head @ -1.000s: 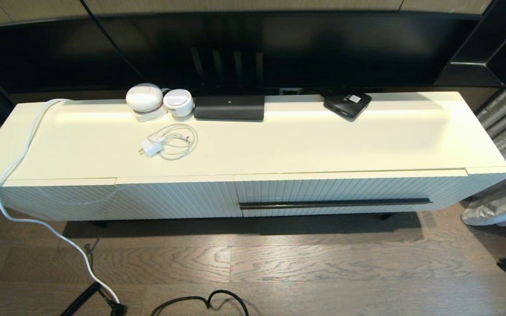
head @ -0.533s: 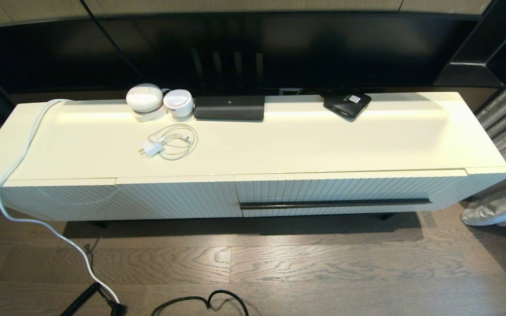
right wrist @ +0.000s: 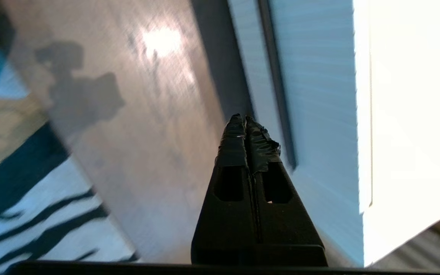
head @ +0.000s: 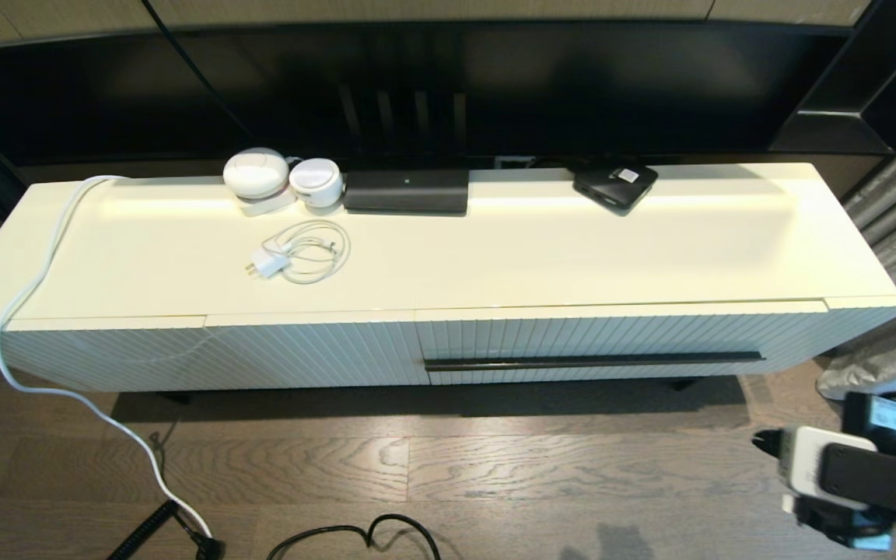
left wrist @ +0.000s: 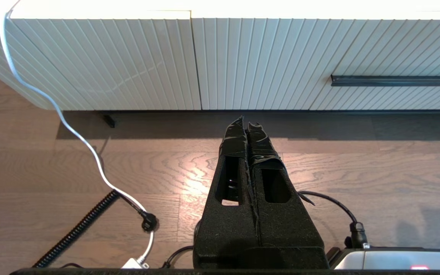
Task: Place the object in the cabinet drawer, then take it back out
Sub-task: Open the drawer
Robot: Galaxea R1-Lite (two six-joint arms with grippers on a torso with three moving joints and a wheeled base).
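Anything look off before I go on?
Yes: no umbrella shows in any view. The drawer is shut, and the right gripper, shut and empty, is over the floor short of its handle. Left gripper parked, shut.

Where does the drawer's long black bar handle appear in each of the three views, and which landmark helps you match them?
Head view: the bar handle runs level across the ribbed drawer front, right of centre.
Left wrist view: only its end shows, upper right, above the floor.
Right wrist view: it appears as a blurred dark streak running up from beside the shut right hand.
Shared landmark: the ribbed drawer front around the handle.
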